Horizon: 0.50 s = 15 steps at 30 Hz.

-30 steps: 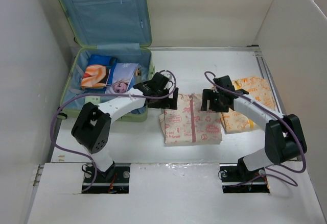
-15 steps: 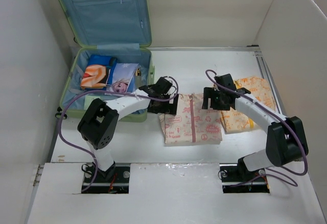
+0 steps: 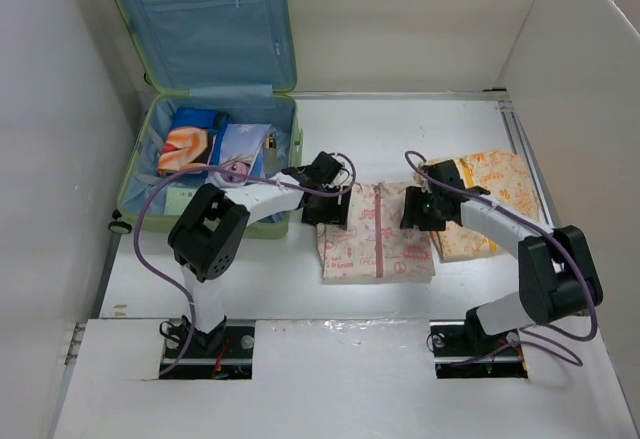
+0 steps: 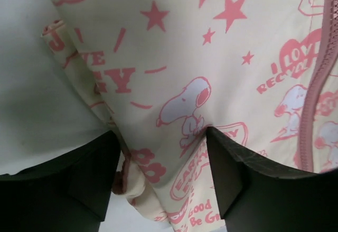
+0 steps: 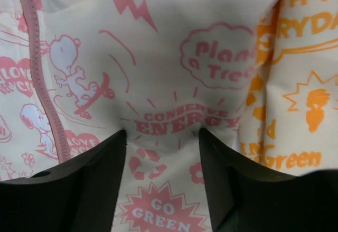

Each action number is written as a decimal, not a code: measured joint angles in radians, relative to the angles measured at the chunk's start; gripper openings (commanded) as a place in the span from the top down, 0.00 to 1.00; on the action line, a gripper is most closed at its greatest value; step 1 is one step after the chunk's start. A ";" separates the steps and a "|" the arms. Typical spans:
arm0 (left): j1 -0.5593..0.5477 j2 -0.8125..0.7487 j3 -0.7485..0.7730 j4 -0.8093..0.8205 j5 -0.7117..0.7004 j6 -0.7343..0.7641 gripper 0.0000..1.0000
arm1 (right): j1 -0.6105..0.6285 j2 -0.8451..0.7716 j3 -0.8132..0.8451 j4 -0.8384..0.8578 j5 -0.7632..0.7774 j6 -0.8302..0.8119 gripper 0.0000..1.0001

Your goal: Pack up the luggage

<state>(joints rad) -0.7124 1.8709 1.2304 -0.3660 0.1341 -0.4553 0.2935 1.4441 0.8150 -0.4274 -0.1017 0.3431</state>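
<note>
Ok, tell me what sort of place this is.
Most likely a robotics lab test cell, not a home: plain white panels wall in a white table, the left arm and right arm are bolted at its near edge, and the open luggage and a folded pink-printed garment sit like props.

Pink-print pouch (image 3: 375, 244) beside orange-print pouch (image 3: 500, 184)

**Materials/finish**

Luggage (image 3: 190, 29): light blue fabric lining, green hard rim. Pink-print garment (image 3: 375, 244): soft matt cloth, pink zip tape (image 4: 309, 121). Orange-print garment (image 3: 500, 174): same matt cloth. Table (image 3: 400, 119): smooth white, slight sheen. Left hand (image 4: 161, 137) fingers (image 4: 253, 195): matt black.
</note>
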 measured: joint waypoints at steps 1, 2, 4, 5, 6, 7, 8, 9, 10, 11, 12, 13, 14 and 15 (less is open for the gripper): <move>0.010 0.008 0.002 0.027 0.036 0.000 0.45 | -0.006 0.011 -0.014 0.023 -0.014 0.004 0.41; 0.019 0.016 0.005 0.043 0.068 0.001 0.58 | -0.011 0.026 -0.024 0.042 -0.028 0.010 0.43; 0.035 0.038 0.008 0.081 0.130 0.000 0.83 | -0.019 0.041 -0.036 0.082 -0.050 0.023 0.46; 0.041 0.054 0.012 0.101 0.165 -0.001 1.00 | -0.021 0.041 -0.042 0.103 -0.056 0.027 0.46; 0.045 0.071 0.018 0.117 0.196 -0.004 1.00 | -0.022 0.042 -0.047 0.118 -0.063 0.032 0.46; 0.050 0.082 0.031 0.115 0.219 -0.003 1.00 | -0.023 0.041 -0.050 0.127 -0.067 0.035 0.46; 0.055 0.093 0.042 0.116 0.237 0.001 1.00 | -0.026 0.040 -0.053 0.133 -0.071 0.039 0.46; 0.060 0.103 0.053 0.114 0.252 0.002 1.00 | -0.028 0.037 -0.056 0.138 -0.074 0.040 0.46; 0.063 0.114 0.073 0.100 0.261 0.012 1.00 | -0.031 0.033 -0.059 0.140 -0.075 0.040 0.46; 0.063 0.127 0.098 0.079 0.263 0.029 1.00 | -0.031 0.029 -0.057 0.131 -0.074 0.036 0.42; 0.062 0.140 0.127 0.058 0.261 0.050 1.00 | -0.031 0.026 -0.055 0.123 -0.068 0.033 0.39; 0.060 0.153 0.161 0.029 0.254 0.076 1.00 | -0.031 0.021 -0.047 0.102 -0.059 0.024 0.37; 0.058 0.161 0.185 0.002 0.242 0.114 1.00 | -0.031 0.015 -0.028 0.068 -0.046 0.013 0.33; 0.056 0.167 0.222 -0.020 0.226 0.146 1.00 | -0.031 0.010 -0.006 0.041 -0.033 0.002 0.31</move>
<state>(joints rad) -0.6567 2.0384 1.4525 -0.3862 0.3599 -0.3088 0.2630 1.4536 0.8089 -0.3866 -0.1349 0.3450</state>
